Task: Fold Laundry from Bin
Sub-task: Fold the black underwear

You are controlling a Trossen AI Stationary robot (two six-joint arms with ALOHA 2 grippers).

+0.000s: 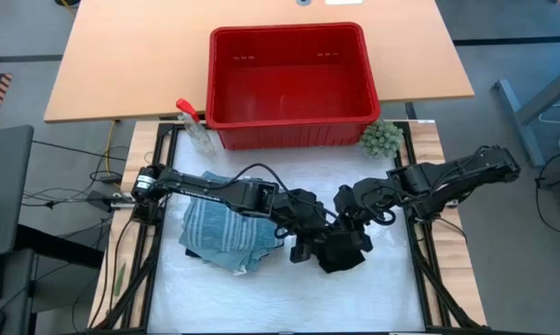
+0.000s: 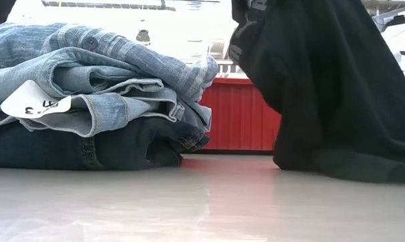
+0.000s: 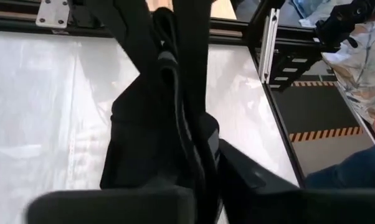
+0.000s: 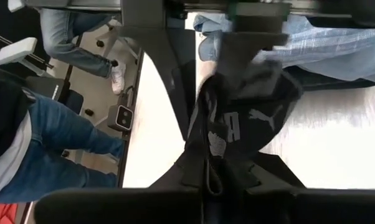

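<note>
The small black piece (image 1: 340, 251) of the laundry hangs bunched at the middle of the table between both grippers. My left gripper (image 1: 303, 240) reaches it from the left and is shut on it. My right gripper (image 1: 347, 221) reaches it from the right and is also shut on it. A folded stack (image 1: 220, 233) of light jeans, a striped shirt and dark denim lies flat on the table's left part. The red bin (image 1: 289, 130) stands on the far side; nothing shows inside it. My left gripper pinches a bunched, banded edge of the black piece (image 3: 197, 177) between its two fingers, slanting down from the table's left. The cloth runs away from the fingers in several folds. My right gripper pinches a gathered part of the black piece (image 4: 206, 171) between its two fingers, near the white logo print, slanting down from the table's right. The piece hangs below, and its lower end (image 2: 350, 165) rests on the table.
A clear spray bottle (image 1: 194, 126) with a red trigger lies by the bin's left corner. A green fuzzy ball (image 1: 380, 138) sits at the bin's right corner. People in jeans (image 4: 56, 143) sit beyond the table's edge. Bare white tabletop (image 1: 289, 298) lies near the front.
</note>
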